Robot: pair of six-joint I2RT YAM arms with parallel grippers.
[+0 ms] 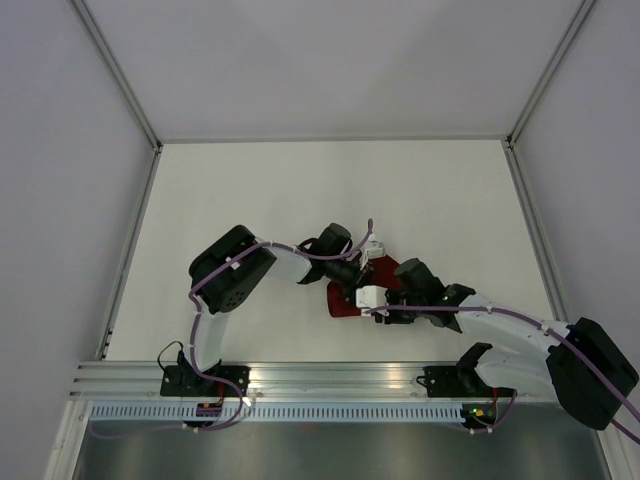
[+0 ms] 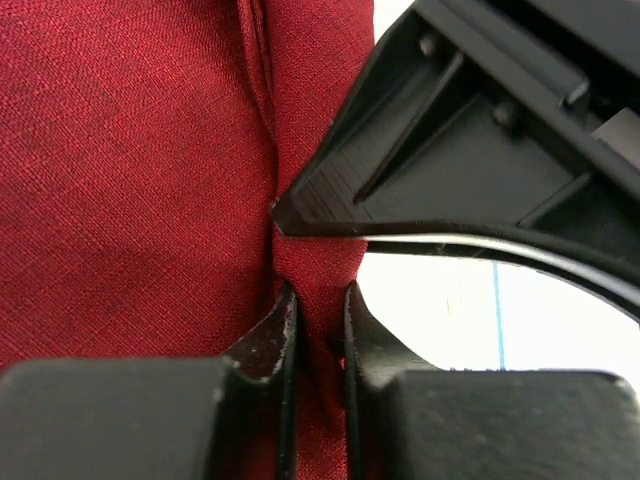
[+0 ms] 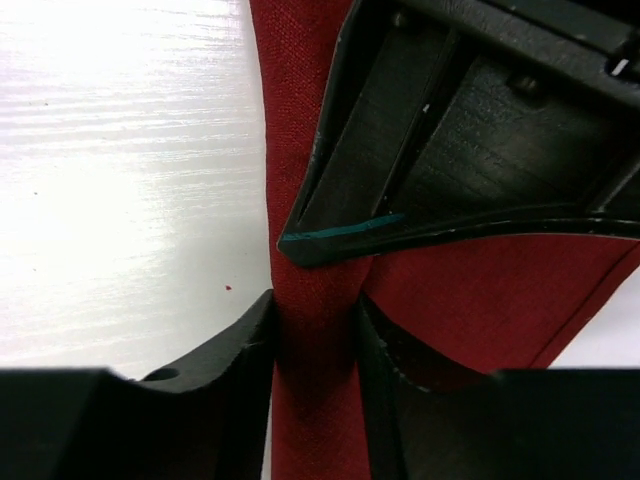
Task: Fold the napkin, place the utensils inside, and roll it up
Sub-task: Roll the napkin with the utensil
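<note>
Top external: the napkin (image 1: pixel 338 303) is a scrunched dark red lump at centre frame on the white table (image 1: pixel 250 200), half covered from above. No utensils anywhere I can see, so I'd guess this is only the folding stage, with loading and rolling all left to do.

Left wrist: the left pincer (image 2: pixel 318 295), bottom centre, is clamped on a thin raised pleat of the cloth. Fine weave and soft creases fill the left of the frame.

Right wrist: the right pincer (image 3: pixel 315 305) straddles a folded band, bottom centre. It looks snug, but I can't tell if it's actually squeezing.
</note>
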